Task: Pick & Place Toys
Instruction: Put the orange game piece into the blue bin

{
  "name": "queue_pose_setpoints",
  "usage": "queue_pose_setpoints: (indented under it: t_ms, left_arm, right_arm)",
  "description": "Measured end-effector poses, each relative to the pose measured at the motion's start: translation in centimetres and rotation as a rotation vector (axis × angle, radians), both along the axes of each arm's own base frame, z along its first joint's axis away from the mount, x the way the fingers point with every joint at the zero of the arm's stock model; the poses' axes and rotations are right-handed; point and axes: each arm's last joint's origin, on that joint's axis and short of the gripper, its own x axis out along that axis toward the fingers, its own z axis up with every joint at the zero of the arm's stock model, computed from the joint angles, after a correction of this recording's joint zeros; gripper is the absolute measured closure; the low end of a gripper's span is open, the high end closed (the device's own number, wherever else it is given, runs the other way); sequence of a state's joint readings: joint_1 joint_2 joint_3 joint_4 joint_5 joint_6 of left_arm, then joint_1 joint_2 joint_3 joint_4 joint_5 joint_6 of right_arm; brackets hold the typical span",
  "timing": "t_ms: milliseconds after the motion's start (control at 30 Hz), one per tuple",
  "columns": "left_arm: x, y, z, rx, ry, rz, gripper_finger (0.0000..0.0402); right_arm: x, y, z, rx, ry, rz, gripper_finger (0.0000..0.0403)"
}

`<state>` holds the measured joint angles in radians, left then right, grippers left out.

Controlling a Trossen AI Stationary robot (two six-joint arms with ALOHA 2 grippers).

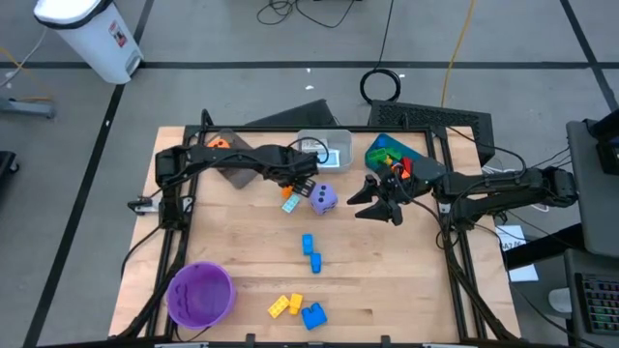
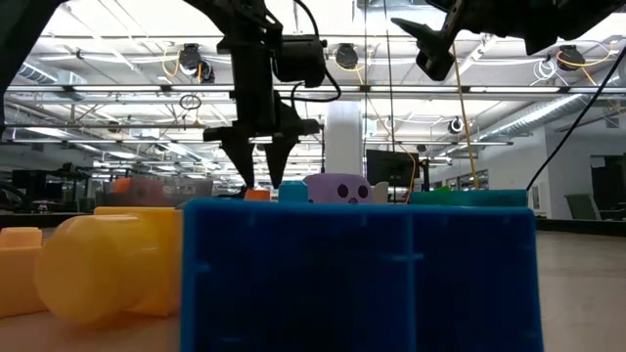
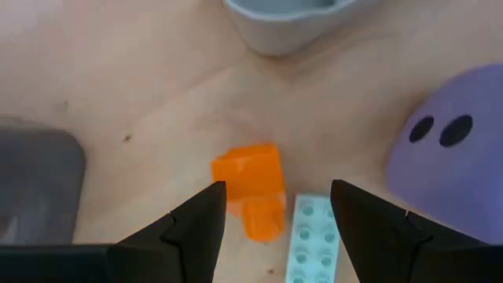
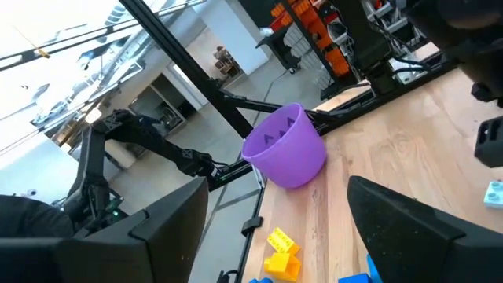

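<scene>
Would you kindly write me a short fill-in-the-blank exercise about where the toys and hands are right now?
1. The left hand hangs open over an ____ brick.
2. The dotted die is ____ in colour.
3. The bowl sits at the table's near ____ corner in the high view.
4. The right hand holds ____.

Missing words: orange; purple; left; nothing

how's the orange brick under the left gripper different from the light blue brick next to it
In the left wrist view, the small orange plastic brick is chunky and stepped, while the pale blue plastic brick is a full-height, oblong block with rows of studs. The orange one lies in the gap between the left gripper's open fingers; the pale blue one sits nearer one finger. Both rest side by side on the wooden table, not gripped.
</scene>
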<state>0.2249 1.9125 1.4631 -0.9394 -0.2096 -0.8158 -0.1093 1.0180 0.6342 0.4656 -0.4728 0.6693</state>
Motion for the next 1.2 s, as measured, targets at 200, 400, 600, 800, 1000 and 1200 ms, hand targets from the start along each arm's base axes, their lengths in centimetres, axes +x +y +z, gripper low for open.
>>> queue_pose_setpoints:
  t_ms: [200,400,600,800,1000,1200]
  left_arm:
    - [-0.3,0.3,0.4,0.025,0.003,0.013,0.0163]
    - [0.0,1.0,-0.8,-0.04,0.01,0.026,0.0163]
    - [0.3,1.3,-2.3,-0.077,0.043,0.055,0.0163]
    - [0.5,1.5,-2.8,-0.073,0.043,0.056,0.0163]
    - [0.4,2.5,-3.2,-0.094,0.04,0.066,0.0212]
    - [0.3,2.8,-3.1,-0.105,0.033,0.051,0.0266]
  right_arm:
    - [0.0,0.0,0.0,-0.002,0.002,0.0,0.0105]
    - [0.0,0.0,-0.1,-0.006,0.004,0.0,0.0104]
    - [0.0,0.0,-0.1,-0.006,0.008,0.0,0.0104]
    - [0.0,0.0,-0.3,-0.004,0.024,0.0,0.0105]
    - [0.0,0.0,-0.3,-0.004,0.029,0.0,0.0104]
    - [0.0,0.0,-0.3,-0.004,0.029,0.0,0.0105]
